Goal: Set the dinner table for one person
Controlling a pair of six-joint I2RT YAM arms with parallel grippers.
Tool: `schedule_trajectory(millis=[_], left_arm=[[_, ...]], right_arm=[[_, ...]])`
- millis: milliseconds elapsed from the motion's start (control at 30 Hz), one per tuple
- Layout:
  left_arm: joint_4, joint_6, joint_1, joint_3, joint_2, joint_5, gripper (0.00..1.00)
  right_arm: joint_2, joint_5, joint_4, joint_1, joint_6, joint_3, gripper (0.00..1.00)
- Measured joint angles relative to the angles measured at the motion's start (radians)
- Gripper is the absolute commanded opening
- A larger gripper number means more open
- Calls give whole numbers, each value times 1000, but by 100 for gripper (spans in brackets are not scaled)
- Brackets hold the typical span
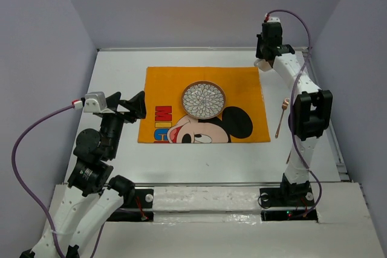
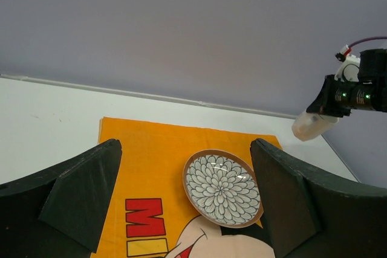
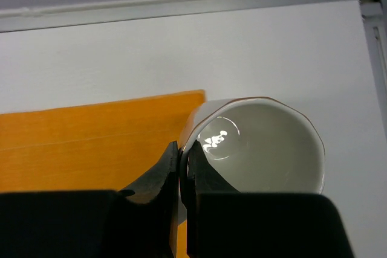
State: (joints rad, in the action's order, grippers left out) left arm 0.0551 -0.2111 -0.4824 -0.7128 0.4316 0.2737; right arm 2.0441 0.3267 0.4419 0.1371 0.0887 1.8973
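The right gripper pinches the cup by the rim near the far right corner of the placemat. Placing the cup seems the step in hand, and it needs a gentle lowering. The left gripper is spread wide and empty.

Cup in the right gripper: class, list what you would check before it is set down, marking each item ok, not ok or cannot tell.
1. Grip: the right gripper is shut on the rim of the cup, one finger inside and one outside: ok.
2. Landing spot: bare dinner table lies beside the far right corner of the placemat: ok.
3. Height of the cup above the table: cannot tell.
4. The plate sits on the placemat, apart from the cup: ok.
5. The spoon lies right of the placemat, nearer the bases: ok.
6. The left gripper is open at the placemat's left edge: ok.
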Motion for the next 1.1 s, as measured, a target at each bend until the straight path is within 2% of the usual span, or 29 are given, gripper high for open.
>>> schedule_trajectory(millis=[233,567,933,1033,1100], left_arm=[[0,2,0,0,0,2,99],[0,3,0,0,7,4,99],[0,4,0,0,7,4,99],[0,4,0,0,7,4,99],[0,5,0,0,7,4,99]], right_arm=[[32,-75,-13,92,-26,57,0],[132,-118,11,97,-33,64,0],[143,-140,23,97,-32,64,0],[143,-141,22,97,-32,64,5],[143,-144,23,97,-32,64,19]])
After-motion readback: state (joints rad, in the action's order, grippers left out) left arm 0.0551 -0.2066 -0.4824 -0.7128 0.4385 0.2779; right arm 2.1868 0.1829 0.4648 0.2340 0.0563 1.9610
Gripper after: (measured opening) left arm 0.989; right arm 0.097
